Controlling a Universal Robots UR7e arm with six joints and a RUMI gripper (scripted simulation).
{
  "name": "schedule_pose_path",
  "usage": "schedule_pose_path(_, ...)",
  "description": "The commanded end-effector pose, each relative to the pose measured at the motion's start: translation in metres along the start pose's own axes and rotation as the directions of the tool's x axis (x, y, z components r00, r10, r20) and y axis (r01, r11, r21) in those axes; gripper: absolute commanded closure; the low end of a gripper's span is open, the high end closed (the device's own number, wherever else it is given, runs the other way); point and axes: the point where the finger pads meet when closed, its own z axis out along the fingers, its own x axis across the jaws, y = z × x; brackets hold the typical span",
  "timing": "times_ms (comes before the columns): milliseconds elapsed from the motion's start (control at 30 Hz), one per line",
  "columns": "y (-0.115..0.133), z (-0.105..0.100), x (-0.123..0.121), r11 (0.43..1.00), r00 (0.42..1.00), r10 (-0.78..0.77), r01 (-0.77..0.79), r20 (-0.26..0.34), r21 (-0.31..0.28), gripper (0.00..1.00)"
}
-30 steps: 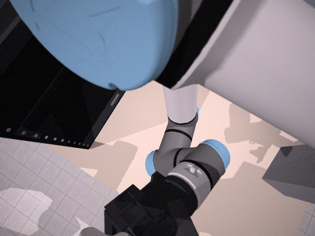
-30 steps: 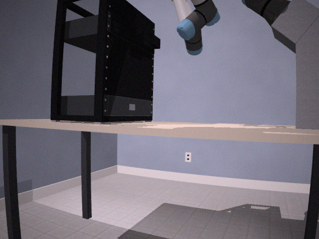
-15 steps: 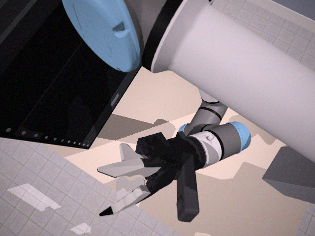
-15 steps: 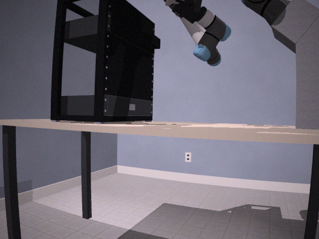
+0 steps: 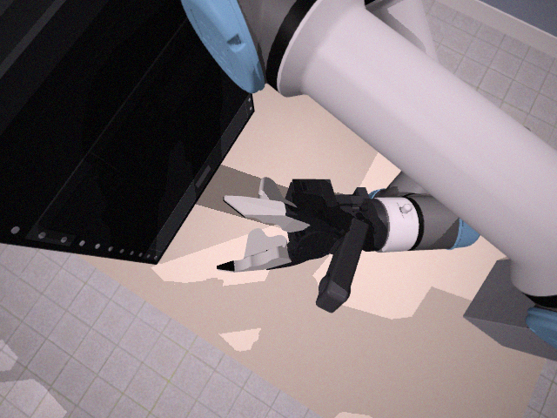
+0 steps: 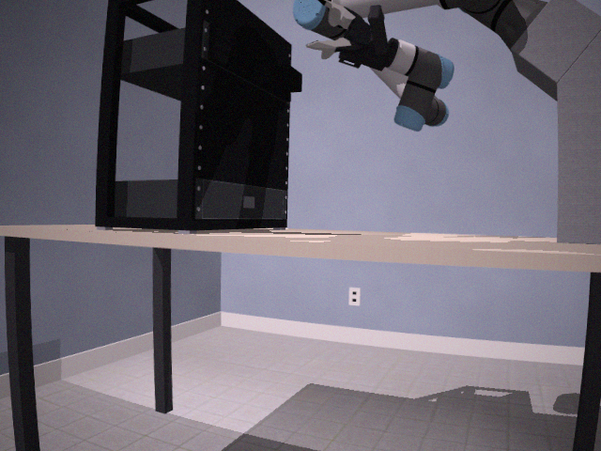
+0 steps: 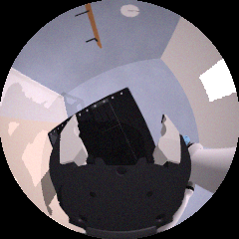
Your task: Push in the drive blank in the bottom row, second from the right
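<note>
The black rack (image 6: 204,121) stands on the table's left part, with its front face turned towards my arm. The front is very dark, and I cannot make out the single drive blanks or the bottom row. A grey panel (image 6: 239,204) runs along the bottom of the front. My gripper (image 6: 322,46) is open and empty. It hangs in the air near the rack's top, a short way off the front and not touching it. From above, the gripper (image 5: 224,232) points at the rack (image 5: 112,135). In the wrist view the rack (image 7: 115,131) shows between the fingers.
The beige table (image 6: 339,244) stands on dark legs. The grey robot pedestal (image 6: 577,146) stands at its right end. A thick white arm link (image 5: 405,103) crosses above the table and hides part of the rack's corner. A unit (image 6: 271,72) juts out near the rack's top.
</note>
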Motion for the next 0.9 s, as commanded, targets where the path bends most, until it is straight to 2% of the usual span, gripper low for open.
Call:
schedule_pose_path(0,0.044,-0.029,0.003,0.99,0.997,-0.077,0.079,0.026,-0.117,0.0)
schedule_pose_path(100,0.064,-0.04,0.005,0.977,0.992,-0.114,0.12,0.044,-0.174,0.0)
schedule_pose_path(167,0.064,-0.04,0.005,0.977,0.992,-0.114,0.12,0.044,-0.174,0.0)
schedule_pose_path(200,0.071,-0.044,0.005,0.972,0.991,-0.126,0.134,0.05,-0.192,0.0)
schedule_pose_path(567,0.128,-0.083,0.019,0.897,0.965,-0.235,0.262,0.119,-0.355,0.0)
schedule_pose_path(867,0.154,-0.103,0.029,0.845,0.946,-0.283,0.324,0.158,-0.426,0.0)
